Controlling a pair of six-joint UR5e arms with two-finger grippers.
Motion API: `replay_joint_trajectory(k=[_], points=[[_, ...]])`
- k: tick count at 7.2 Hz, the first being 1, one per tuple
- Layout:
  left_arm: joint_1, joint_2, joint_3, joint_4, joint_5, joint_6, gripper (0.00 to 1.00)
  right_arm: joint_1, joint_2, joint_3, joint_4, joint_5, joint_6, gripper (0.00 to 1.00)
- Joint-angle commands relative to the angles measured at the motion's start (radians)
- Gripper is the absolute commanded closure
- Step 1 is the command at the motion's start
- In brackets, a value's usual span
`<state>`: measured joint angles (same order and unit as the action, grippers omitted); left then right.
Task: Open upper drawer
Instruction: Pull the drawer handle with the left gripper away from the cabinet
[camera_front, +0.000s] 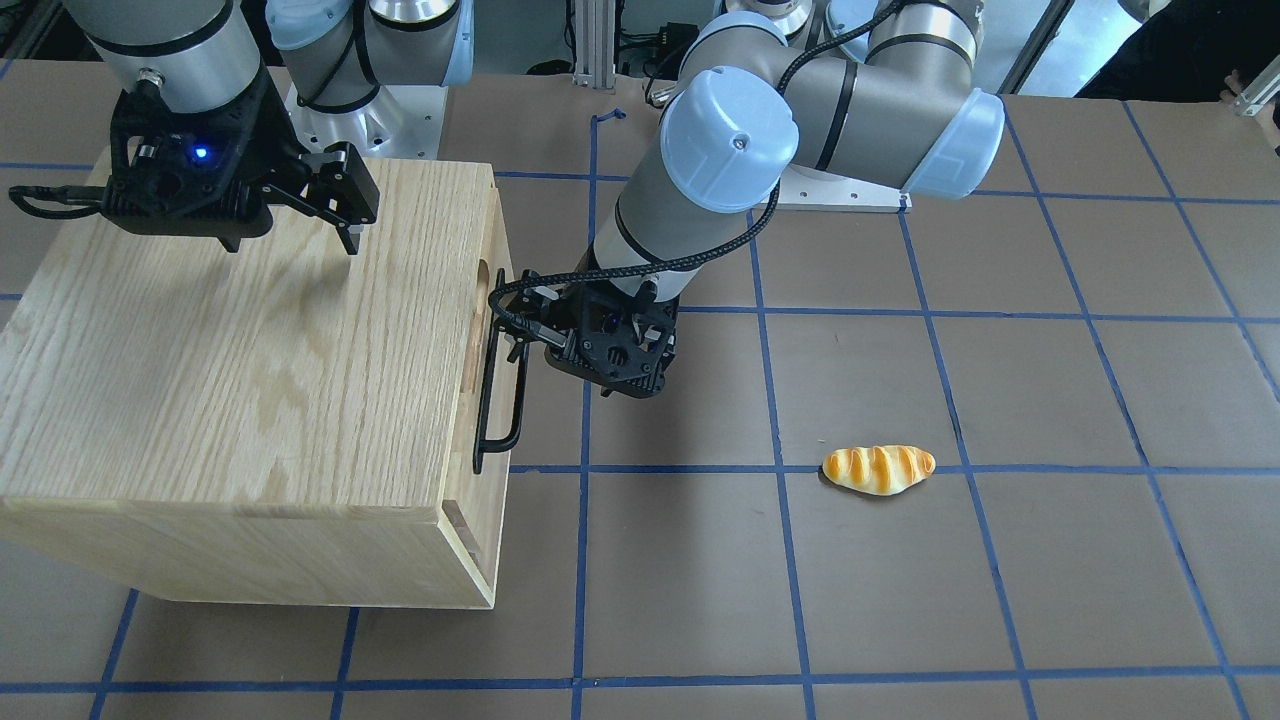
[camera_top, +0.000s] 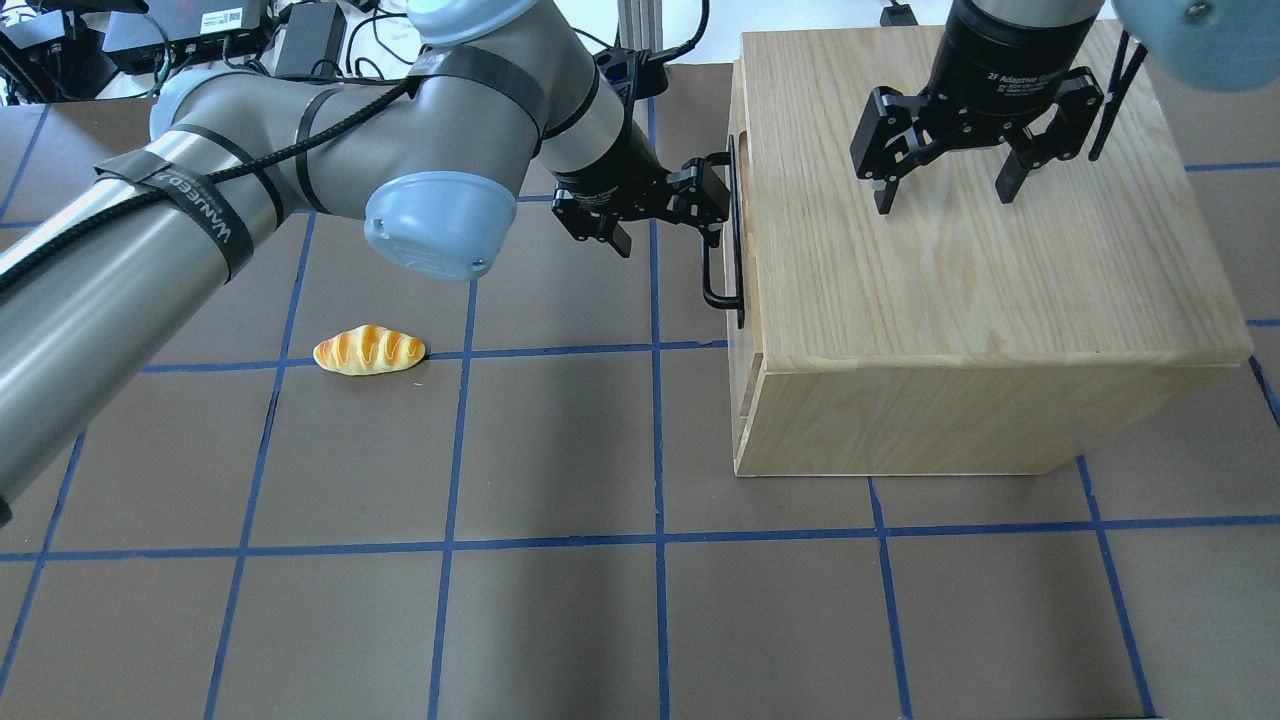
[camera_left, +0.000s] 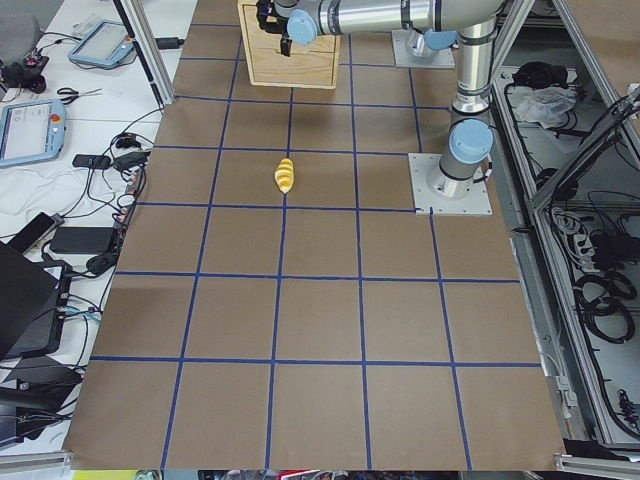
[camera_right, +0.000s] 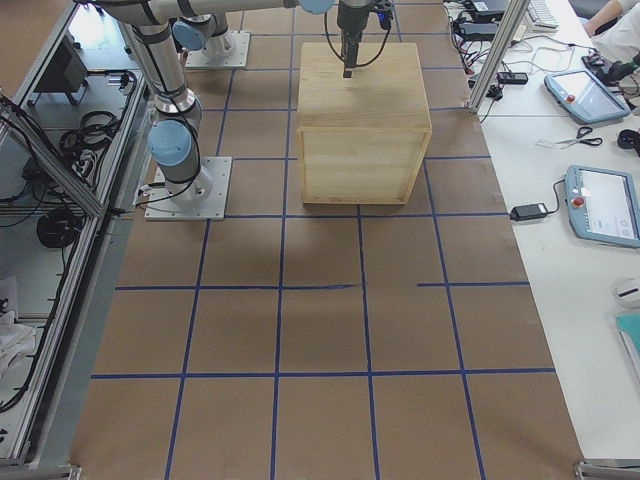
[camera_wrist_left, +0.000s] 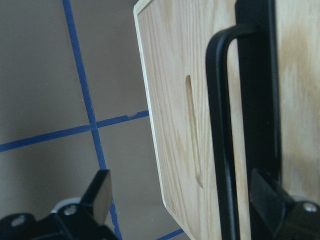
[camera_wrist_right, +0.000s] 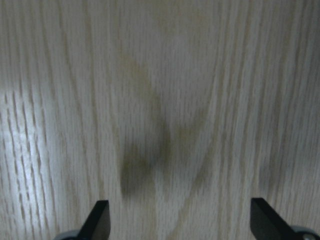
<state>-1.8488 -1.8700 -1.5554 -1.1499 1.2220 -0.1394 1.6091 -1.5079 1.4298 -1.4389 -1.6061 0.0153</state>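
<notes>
The upper drawer's pale-wood front (camera_wrist_left: 170, 100) shows an oblong slot beside its long black bar handle (camera_wrist_left: 220, 125). The drawer sits flush in the oak cabinet (camera_top: 960, 270). My left gripper (camera_wrist_left: 182, 200) is open. Its fingers straddle the handle bar, which passes nearer the finger on the right of the left wrist view. It does not grip the bar. The handle (camera_front: 520, 400) and left gripper (camera_front: 518, 322) also show in the front view, and both in the overhead view: handle (camera_top: 707, 270), left gripper (camera_top: 718, 200). My right gripper (camera_top: 945, 200) is open and empty, pointing down just above the cabinet top (camera_wrist_right: 160, 100).
A bread roll (camera_top: 368, 350) lies on the brown table with blue tape lines, well left of the cabinet; it also shows in the front view (camera_front: 878, 469). The left arm's elbow (camera_top: 430, 220) hangs over the table between roll and cabinet.
</notes>
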Motion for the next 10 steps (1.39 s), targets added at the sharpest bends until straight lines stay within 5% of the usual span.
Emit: replay_joint_trajectory(k=[1,7,10], points=[[0.058,0.021,-0.009,-0.061,0.069,0.046,0.0,0.0,0.0,0.001,0.0,0.0,0.0,0.0],[0.305,0.083,-0.018,-0.21,0.11,0.145,0.0,0.0,0.0,0.0,0.0,0.0,-0.002,0.0],[0.321,0.127,-0.011,-0.27,0.18,0.153,0.0,0.0,0.0,0.0,0.0,0.0,0.0,0.0]])
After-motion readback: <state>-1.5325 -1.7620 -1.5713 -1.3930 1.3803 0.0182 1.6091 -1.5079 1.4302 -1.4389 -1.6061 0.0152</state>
